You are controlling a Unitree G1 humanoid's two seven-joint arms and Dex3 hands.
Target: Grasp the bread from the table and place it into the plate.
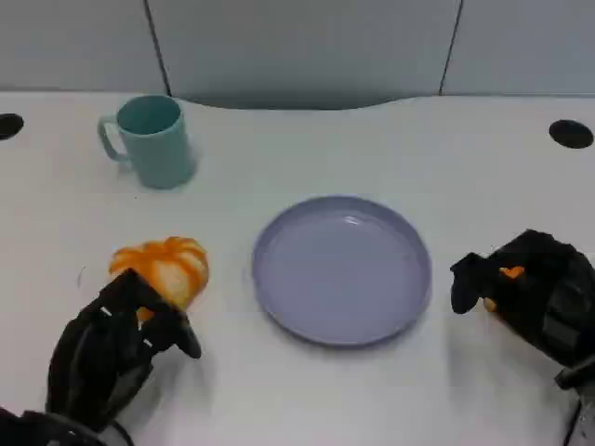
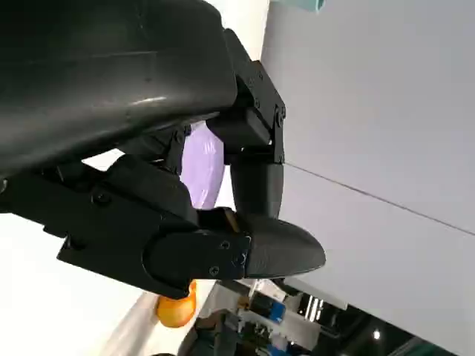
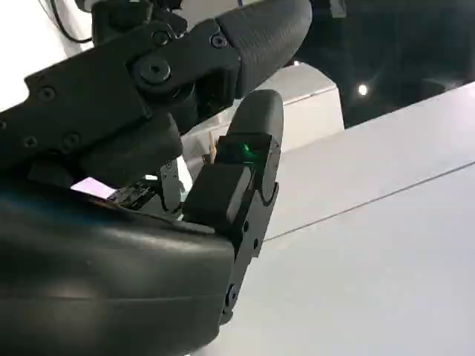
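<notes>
The bread, a round orange and white bun, lies on the white table left of the plate. My left hand sits just on its near side, fingertips above its near edge, with nothing between the fingers in the left wrist view. The empty lilac plate stands at the table's middle; a sliver of the plate shows past the left hand. My right hand hovers right of the plate with fingers curled in; a small orange bit peeks out under it.
A teal mug stands at the back left, well behind the bread. Two dark round holes mark the table's far corners. A grey panel wall runs along the far edge. Bare table lies between bread and plate.
</notes>
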